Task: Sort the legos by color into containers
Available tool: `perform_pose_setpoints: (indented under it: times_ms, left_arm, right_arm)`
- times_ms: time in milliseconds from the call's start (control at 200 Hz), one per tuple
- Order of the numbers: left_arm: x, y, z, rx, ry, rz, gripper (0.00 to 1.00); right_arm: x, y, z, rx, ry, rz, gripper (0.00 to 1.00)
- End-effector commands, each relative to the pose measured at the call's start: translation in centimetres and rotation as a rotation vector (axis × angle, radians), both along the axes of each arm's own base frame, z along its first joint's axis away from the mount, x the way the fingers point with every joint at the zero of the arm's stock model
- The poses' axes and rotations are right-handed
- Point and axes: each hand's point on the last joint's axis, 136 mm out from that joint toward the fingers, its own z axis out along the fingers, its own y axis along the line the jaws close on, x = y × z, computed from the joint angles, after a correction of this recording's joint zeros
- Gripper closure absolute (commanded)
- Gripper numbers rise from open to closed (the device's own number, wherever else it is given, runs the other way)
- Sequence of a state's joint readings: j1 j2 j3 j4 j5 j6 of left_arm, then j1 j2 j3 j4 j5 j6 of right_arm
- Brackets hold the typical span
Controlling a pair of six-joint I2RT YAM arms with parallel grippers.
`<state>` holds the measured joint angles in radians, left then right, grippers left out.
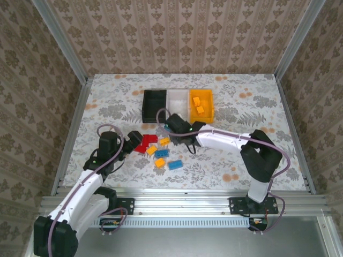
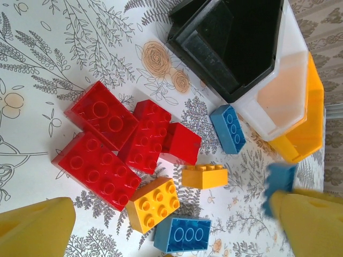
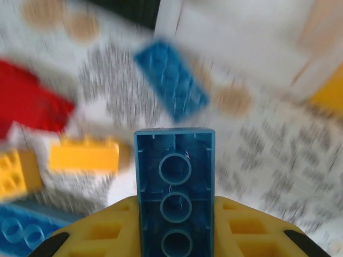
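clenching my right gripper (image 3: 174,227) on a small blue plastic brick (image 3: 174,166), left gripper (image 2: 171,222) spread empty, i judged the next move: carry it to the white plastic bin (image 1: 178,99) ahead.

No text, label or number can be read anywhere

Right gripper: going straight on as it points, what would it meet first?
Probably the loose blue brick just ahead of the right gripper and its held blue brick; the white bin stands beyond. Blur hides height, so it might pass over.
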<state>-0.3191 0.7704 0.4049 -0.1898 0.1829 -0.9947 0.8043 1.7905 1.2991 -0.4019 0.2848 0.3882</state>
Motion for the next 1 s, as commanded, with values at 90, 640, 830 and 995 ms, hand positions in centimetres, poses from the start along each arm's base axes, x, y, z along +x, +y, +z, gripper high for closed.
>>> perform_pose_setpoints:
  times_ms: [90, 640, 830, 995]
  left_arm:
    - [-0.1, -0.1, -0.2, -0.012, 0.004, 0.002, 0.00]
    - [0.1, -0.2, 0.6, -0.012, -0.007, -0.002, 0.00]
    - [0.2, -0.3, 0.6, -0.021, -0.011, -0.001, 0.00]
    - [0.0, -0.8, 0.4, -0.030, -0.006, -0.033, 0.00]
  right_arm:
    - [8.7, -1.5, 1.7, 0.038, -0.036, -0.078, 0.73]
    - [13.9, -2.3, 4.0, 0.024, -0.040, -0.080, 0.43]
    - [6.2, -0.7, 3.0, 0.042, -0.010, -0.007, 0.43]
    - [-4.6, 0.5, -0.3, -0.005, 0.102, 0.126, 0.34]
